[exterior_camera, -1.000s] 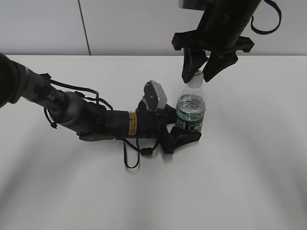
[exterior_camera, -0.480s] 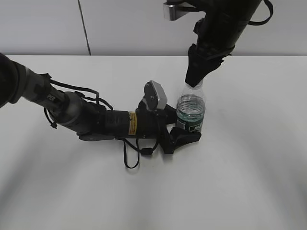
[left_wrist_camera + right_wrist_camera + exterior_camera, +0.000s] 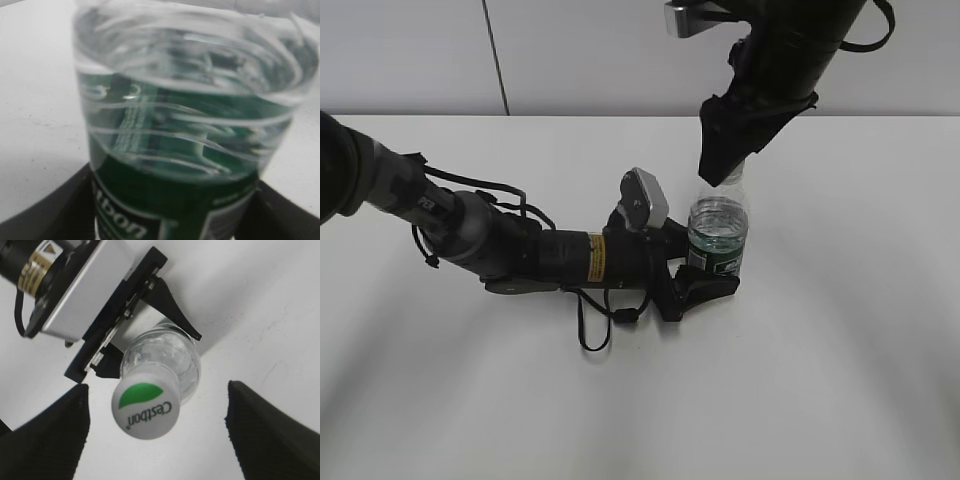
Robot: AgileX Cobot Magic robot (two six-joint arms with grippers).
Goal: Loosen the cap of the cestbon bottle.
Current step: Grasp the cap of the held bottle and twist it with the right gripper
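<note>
The cestbon bottle (image 3: pixel 718 235), clear and ribbed with a dark green label, stands upright on the white table. My left gripper (image 3: pixel 705 280) lies low along the table and is shut on the bottle's lower part; the left wrist view shows the bottle (image 3: pixel 185 150) filling the frame between the jaws (image 3: pixel 175 215). My right gripper (image 3: pixel 720 160) hangs right over the bottle top and hides the cap in the exterior view. In the right wrist view the white cap (image 3: pixel 146 409) with its green patch sits between the wide-open fingers (image 3: pixel 156 386), touching neither, closer to the left one.
The white table (image 3: pixel 840 330) stretches around the bottle, with a pale wall behind it. The left arm (image 3: pixel 500 245) with its wrist camera (image 3: pixel 645 200) and a looping cable lies across the table to the bottle's left.
My right gripper has turned about its axis above the cap, from fingers seen spread apart to edge-on, and sits at the same height. The left gripper and bottle have not moved.
</note>
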